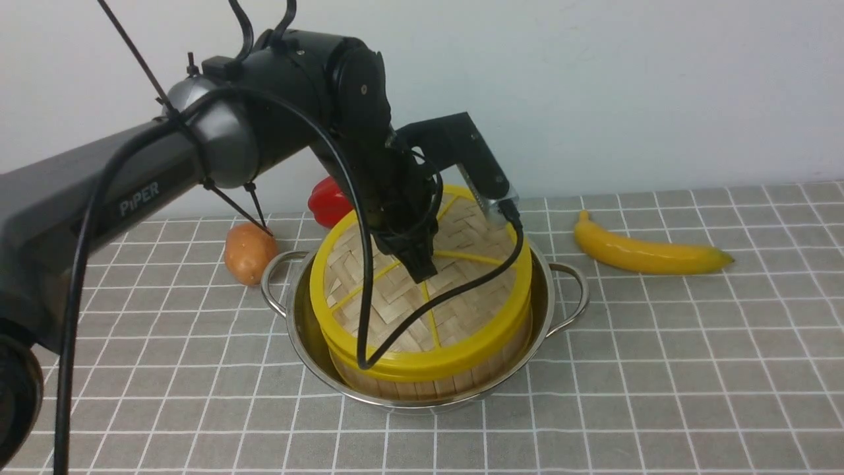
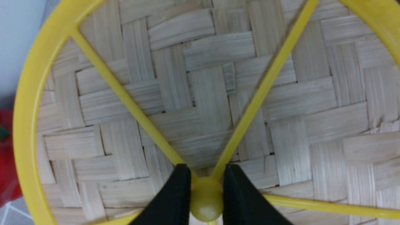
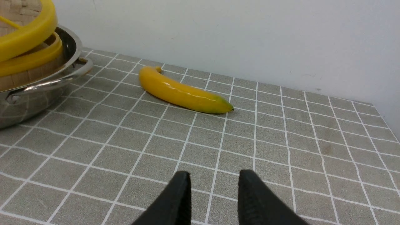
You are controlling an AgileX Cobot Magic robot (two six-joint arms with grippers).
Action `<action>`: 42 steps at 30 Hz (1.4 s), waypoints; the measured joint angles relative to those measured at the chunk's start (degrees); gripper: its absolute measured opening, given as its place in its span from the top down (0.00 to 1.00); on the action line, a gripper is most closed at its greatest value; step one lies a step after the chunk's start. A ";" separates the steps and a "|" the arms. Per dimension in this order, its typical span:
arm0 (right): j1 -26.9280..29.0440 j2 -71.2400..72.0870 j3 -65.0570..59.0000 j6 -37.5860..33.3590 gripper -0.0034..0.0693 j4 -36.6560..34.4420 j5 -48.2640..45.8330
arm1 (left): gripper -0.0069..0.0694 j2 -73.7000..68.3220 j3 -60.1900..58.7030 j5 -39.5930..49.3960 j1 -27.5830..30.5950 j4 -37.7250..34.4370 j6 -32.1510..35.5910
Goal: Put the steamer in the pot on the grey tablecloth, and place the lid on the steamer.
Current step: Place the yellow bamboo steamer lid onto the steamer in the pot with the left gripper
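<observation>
On your left, one potato (image 1: 249, 253) and one red pepper (image 1: 330, 201) sit close by the far-left side of the pot (image 1: 300, 316). That one pot stands mid-cloth on the grey tablecloth (image 1: 659, 369) and holds the one steamer (image 1: 422, 386). The one lid (image 1: 475, 316) lies tilted on the steamer, with your left pincer (image 1: 422, 267) clamped on its hub. To the right, one banana (image 1: 643, 254) lies clear of the pot's handle. Your right pincer (image 3: 215, 175) hangs with its jaws apart and empty, over open cloth.

You can read just one marking here: the word "PiPER" in pale letters, capitals apart from a small i. It is printed along the side of the left arm's long dark grey metal forearm link (image 1: 39, 224), close to its rounded grey joint.
</observation>
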State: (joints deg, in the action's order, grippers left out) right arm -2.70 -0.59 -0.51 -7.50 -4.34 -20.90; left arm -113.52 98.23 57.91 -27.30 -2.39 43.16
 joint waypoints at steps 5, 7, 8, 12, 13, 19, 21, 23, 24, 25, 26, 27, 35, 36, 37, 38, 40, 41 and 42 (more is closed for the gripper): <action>0.00 0.00 0.00 0.00 0.62 0.00 0.00 | 0.75 -0.05 0.00 -0.16 0.00 0.00 0.00; 0.00 0.00 0.00 0.00 0.62 0.00 0.00 | 0.75 -0.23 0.00 -0.23 0.00 0.00 0.00; 0.00 0.00 0.00 0.00 0.62 0.00 0.00 | 0.75 -0.43 0.00 -0.24 0.00 0.00 0.00; 0.00 0.00 0.00 0.00 0.62 0.00 0.00 | 0.75 -1.36 0.02 -0.90 0.00 0.00 0.05; 0.00 0.00 0.00 0.00 0.62 0.00 0.00 | 0.75 -2.09 0.02 -1.01 0.00 -0.14 0.05; 0.00 0.00 0.00 0.00 0.62 -0.05 0.00 | 0.75 -2.76 0.02 -3.59 0.00 -0.21 -0.01; 0.00 0.00 0.00 0.00 0.62 -0.05 0.00 | 0.75 -2.89 0.02 -4.08 0.00 -0.26 -0.01; 0.00 0.00 0.00 0.00 0.62 -0.05 0.00 | 0.75 -3.02 0.02 -4.43 0.00 -0.25 -0.23; 0.00 0.00 0.00 0.00 0.62 -0.05 0.00 | 0.75 -3.02 0.02 -4.43 0.00 -0.25 -0.43; 0.00 0.00 0.00 0.00 0.62 -0.05 0.00 | 0.75 -3.02 0.02 -4.43 0.00 -0.25 -0.65; 0.00 0.00 0.00 0.00 0.62 -0.05 0.00 | 0.75 -3.02 0.02 -4.43 0.00 -0.25 -0.61; 0.00 0.00 0.00 0.00 0.62 -0.05 0.00 | 0.75 -3.02 0.02 -4.43 0.00 -0.25 -1.47; 0.00 0.00 0.00 0.00 0.62 -0.05 0.00 | 0.75 -3.02 0.08 -4.43 0.00 -0.20 -7.84; 0.00 0.00 0.00 0.00 0.62 -0.05 0.00 | 0.75 -3.02 0.19 -4.43 0.00 -0.20 -9.19; 0.00 0.00 0.00 0.00 0.62 -0.05 0.00 | 0.75 -3.02 0.19 -4.43 0.00 -0.20 -9.19; 0.00 0.00 0.00 0.00 0.62 -0.05 0.00 | 0.75 -3.02 0.19 -4.43 0.00 -0.20 -10.90; 0.00 0.00 0.00 0.00 0.62 -0.05 0.00 | 0.75 -3.02 0.24 -4.32 0.05 -0.20 -13.26; 0.00 0.00 0.00 0.00 0.62 -0.05 0.00 | 0.75 -3.02 0.24 -4.26 0.05 -0.20 -14.52; 0.00 0.00 0.00 0.00 0.62 -0.05 0.00 | 0.75 -3.02 0.24 -4.20 0.10 -0.20 -15.79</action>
State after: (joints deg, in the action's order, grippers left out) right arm -2.70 -0.59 -0.51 -7.50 -4.40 -20.90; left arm -116.53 98.47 53.71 -27.19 -2.58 27.36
